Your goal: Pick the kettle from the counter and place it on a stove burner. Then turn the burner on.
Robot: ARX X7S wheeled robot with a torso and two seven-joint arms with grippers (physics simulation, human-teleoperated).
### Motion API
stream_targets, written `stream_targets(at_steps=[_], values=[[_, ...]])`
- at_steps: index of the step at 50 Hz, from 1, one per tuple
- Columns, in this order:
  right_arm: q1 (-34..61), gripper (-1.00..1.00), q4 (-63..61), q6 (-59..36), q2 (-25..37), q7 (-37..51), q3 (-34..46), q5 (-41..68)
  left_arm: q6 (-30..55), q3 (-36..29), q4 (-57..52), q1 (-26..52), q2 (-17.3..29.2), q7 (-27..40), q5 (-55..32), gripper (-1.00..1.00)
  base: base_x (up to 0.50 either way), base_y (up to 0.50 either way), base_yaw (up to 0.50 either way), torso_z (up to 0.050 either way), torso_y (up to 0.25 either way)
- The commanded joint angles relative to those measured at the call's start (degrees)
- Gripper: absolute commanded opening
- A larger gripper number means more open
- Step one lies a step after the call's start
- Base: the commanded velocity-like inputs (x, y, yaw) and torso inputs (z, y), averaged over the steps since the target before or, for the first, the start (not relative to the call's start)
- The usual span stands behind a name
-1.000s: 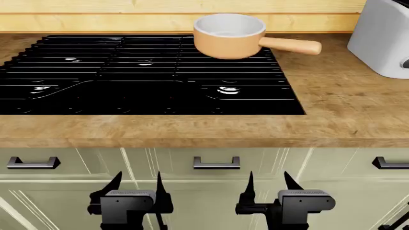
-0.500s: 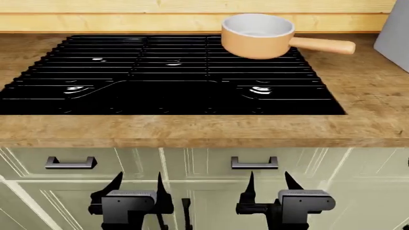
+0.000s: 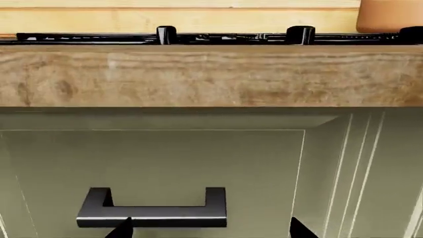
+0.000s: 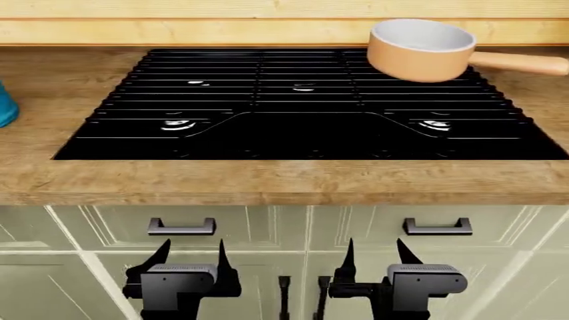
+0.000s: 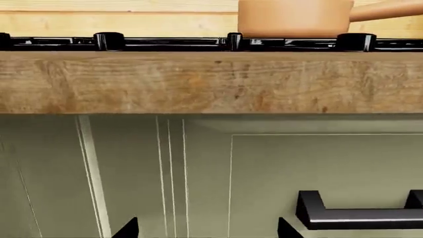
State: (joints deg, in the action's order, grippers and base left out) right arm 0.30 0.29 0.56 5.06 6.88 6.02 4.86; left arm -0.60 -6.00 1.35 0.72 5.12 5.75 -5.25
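Both hands hang below the desk [image 4: 266,180] with fingers spread, empty: the left hand [image 4: 189,257] and the right hand [image 4: 374,257] face pale green drawers [image 4: 266,227]. Beyond, the black cooktop [image 4: 302,127] carries a tan saucepan [image 4: 422,50]; the kettle [image 4: 4,103] peeks in at the desk's far left.

Kettle [image 4: 5,103] mostly beyond head view's edge

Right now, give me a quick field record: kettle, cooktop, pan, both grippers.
kettle: only a teal-blue edge shows at the head view's far left, on the counter
cooktop: black grates, nothing on the front burners
saucepan: tan, on the back right burner, handle pointing right
left gripper: open, empty, low in front of the drawers
right gripper: open, empty, same height
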Motion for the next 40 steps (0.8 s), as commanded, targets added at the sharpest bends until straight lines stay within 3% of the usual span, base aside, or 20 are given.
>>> stream_targets(at_steps=[1,40], values=[[0.0,1.0,0.0,0.1,0.8,0.9,0.9,0.7,-0.2,-0.9,0.1,0.0,0.7,0.9,-0.7,1.0,0.0,0.5,0.0,0.0,0.0],[0.3,1.0,0.2,0.7,2.5,2.7,3.0,2.9,-0.7,-3.1,0.4,0.3,2.5,2.9,-2.6,1.0,0.0,0.5,0.0,0.0,0.0]])
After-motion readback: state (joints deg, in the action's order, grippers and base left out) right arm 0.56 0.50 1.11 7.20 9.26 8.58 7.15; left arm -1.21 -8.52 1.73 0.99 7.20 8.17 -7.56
